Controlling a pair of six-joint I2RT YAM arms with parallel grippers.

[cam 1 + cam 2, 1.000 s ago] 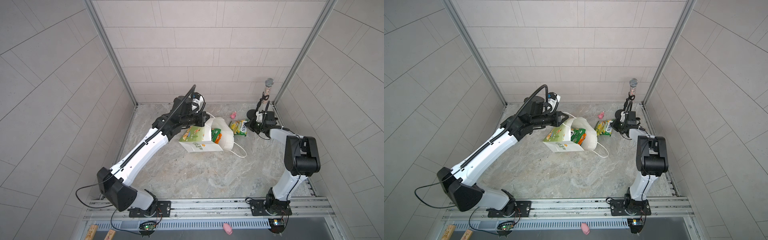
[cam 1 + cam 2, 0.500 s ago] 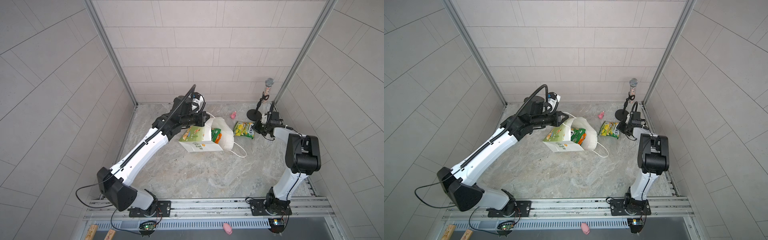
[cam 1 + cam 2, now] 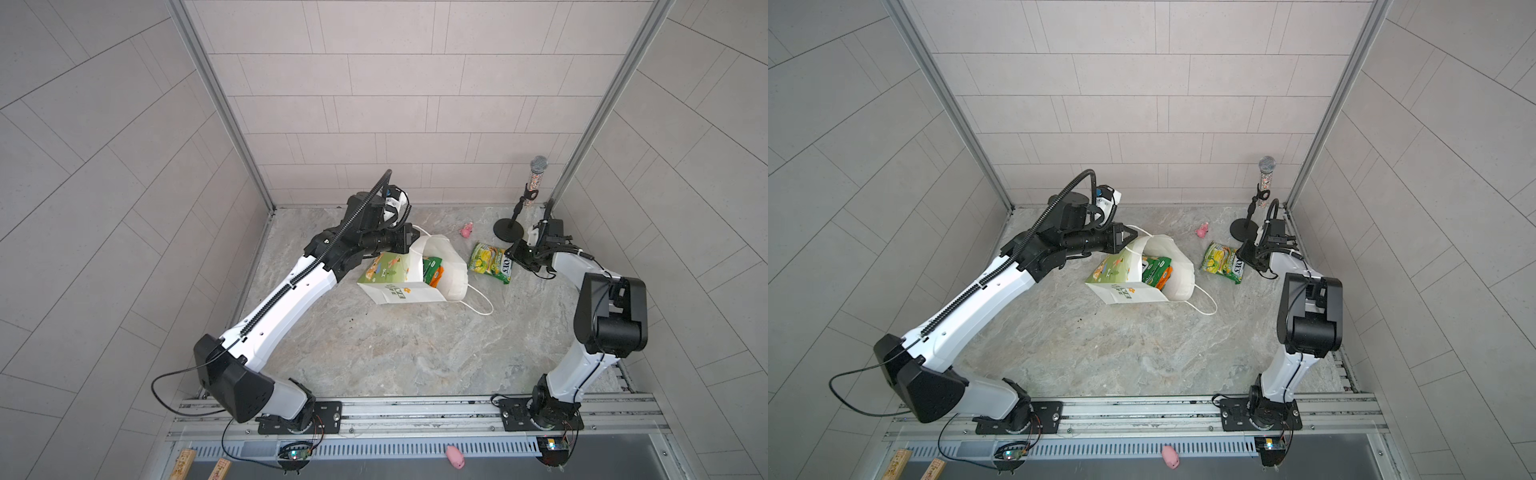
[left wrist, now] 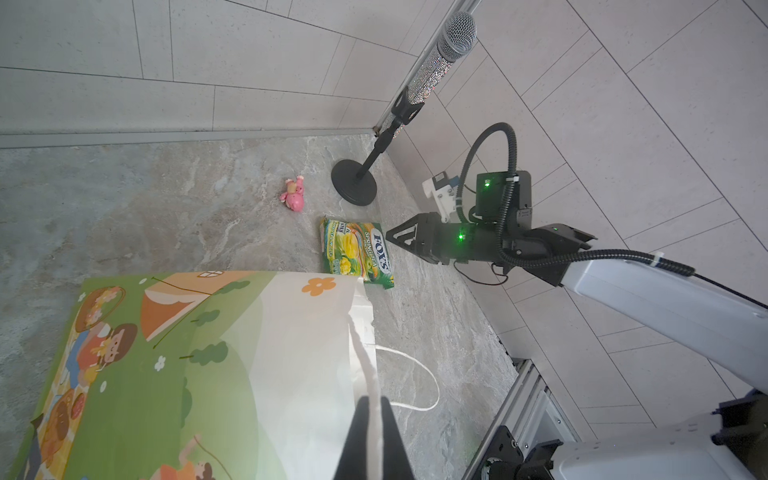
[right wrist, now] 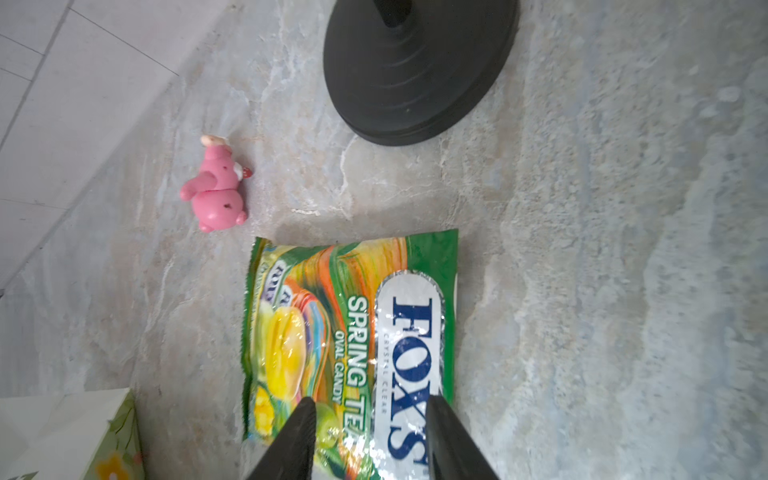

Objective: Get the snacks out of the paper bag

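Pkt: "FOX'S SPRING TEA"; bag maybe "LIFE".

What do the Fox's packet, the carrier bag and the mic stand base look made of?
Packet: glossy plastic film, likely foil-backed; it shows glare and fine crinkles.
Bag: matte printed paper; it has creased folds and no glare.
Base: matte black, probably metal or hard plastic; it is ringed with a dull sheen.

left claw pinched shut, arm stretched forward; right claw parted, low.
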